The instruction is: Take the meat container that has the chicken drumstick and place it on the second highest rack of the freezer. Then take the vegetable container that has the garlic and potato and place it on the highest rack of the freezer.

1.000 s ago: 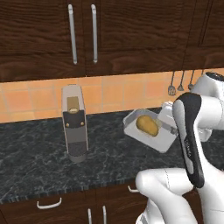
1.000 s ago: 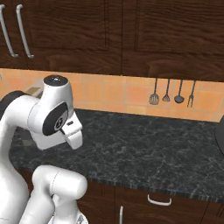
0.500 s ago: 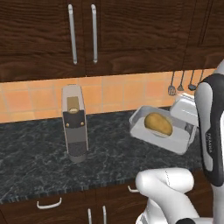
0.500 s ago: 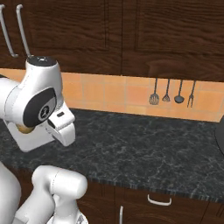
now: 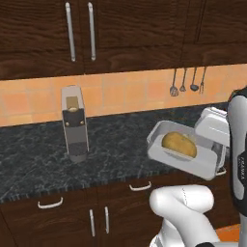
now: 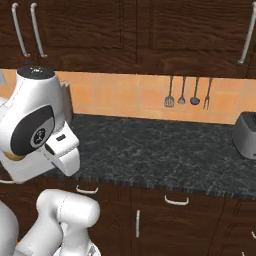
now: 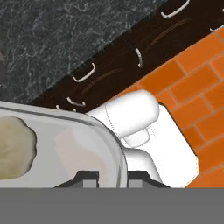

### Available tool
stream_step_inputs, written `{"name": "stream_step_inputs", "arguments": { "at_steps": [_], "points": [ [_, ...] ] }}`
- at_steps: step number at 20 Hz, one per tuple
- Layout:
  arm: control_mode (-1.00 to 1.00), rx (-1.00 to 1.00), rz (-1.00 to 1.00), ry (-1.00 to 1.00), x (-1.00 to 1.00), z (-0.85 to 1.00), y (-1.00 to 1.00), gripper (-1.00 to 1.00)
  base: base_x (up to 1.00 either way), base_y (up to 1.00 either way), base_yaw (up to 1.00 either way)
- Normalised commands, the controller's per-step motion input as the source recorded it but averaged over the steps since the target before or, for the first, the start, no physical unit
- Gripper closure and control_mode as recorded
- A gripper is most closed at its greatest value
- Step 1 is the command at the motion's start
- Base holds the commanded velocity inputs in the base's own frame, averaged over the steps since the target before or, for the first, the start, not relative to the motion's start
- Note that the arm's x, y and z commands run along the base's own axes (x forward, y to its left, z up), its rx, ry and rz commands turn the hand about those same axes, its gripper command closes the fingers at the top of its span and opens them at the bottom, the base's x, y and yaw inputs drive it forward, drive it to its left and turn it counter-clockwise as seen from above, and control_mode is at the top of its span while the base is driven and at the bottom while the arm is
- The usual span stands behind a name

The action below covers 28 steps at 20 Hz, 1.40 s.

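Step 2 in hand: gripper (image 7: 111, 175) jaws clamp rim of vegetable container (image 5: 188, 154), held in air above counter (image 5: 111, 149) edge w/ potato (image 5: 179, 144) inside. Next: carry to freezer, highest rack.

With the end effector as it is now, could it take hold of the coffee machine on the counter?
Probably not. The end effector is shut on the rim of the vegetable container, which it holds with the potato inside, off to the right of the coffee machine. The container would have to be put down first.
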Motion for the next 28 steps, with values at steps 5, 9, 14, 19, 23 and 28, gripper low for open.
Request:
{"name": "stream_step_inputs", "arguments": {
  "at_steps": [5,9,14,19,23,28],
  "points": [
    [1.0,0.0,0.0,0.0,0.0,0.0,0.0,1.0,0.0,-0.49,-0.67],
    [1.0,0.0,0.0,0.0,0.0,0.0,0.0,1.0,0.0,-0.49,-0.73],
    [1.0,0.0,0.0,0.0,0.0,0.0,0.0,1.0,0.0,-0.58,-0.73],
    [1.0,0.0,0.0,0.0,0.0,0.0,0.0,1.0,0.0,-0.68,-0.72],
    [1.0,0.0,0.0,0.0,0.0,0.0,0.0,1.0,0.0,-0.73,-0.71],
    [1.0,0.0,0.0,0.0,0.0,0.0,0.0,1.0,0.02,-0.88,-0.66]
  ]
}}
